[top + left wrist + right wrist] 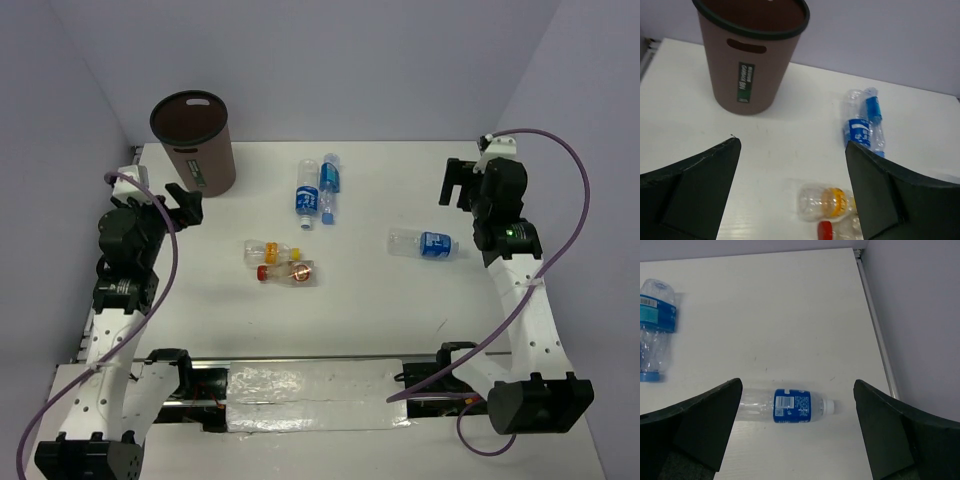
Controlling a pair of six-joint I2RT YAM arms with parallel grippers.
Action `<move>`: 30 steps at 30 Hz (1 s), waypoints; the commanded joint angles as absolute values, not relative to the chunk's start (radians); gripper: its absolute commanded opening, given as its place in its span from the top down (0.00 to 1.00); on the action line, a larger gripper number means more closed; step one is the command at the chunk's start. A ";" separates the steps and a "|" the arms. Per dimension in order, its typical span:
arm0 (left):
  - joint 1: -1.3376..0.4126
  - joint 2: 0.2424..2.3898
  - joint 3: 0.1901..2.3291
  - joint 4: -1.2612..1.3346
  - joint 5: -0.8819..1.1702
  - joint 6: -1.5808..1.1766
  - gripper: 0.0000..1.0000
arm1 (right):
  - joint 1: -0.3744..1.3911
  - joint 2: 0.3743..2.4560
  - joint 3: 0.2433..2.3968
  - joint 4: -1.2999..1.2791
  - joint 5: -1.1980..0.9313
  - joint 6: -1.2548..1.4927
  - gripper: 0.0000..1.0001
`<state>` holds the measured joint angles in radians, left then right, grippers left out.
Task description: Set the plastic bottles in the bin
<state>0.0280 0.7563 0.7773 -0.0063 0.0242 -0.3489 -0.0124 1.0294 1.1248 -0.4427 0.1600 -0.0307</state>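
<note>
The brown bin stands upright at the back left and also shows in the left wrist view. Two blue-labelled bottles lie side by side at the back middle. A third blue-labelled bottle lies on the right, below my right gripper in its wrist view. A yellow-capped bottle and a red-capped bottle lie together in the middle. My left gripper is open and empty beside the bin. My right gripper is open and empty above the table.
The white table is closed in by lilac walls at the back and both sides. A metal rail runs along the table's right edge. Foil-covered mounting and cables lie at the near edge.
</note>
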 commanded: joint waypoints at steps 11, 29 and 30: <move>0.014 0.768 0.847 -0.343 0.187 -0.716 0.01 | -0.005 0.848 1.035 -0.544 -0.406 -0.446 0.00; -0.353 1.350 0.998 -0.670 -0.173 -1.531 0.01 | 0.029 0.953 1.008 -0.673 -0.518 -0.479 0.00; -0.353 1.368 1.005 -0.663 -0.178 -1.537 0.01 | 0.031 0.953 1.003 -0.672 -0.528 -0.474 0.00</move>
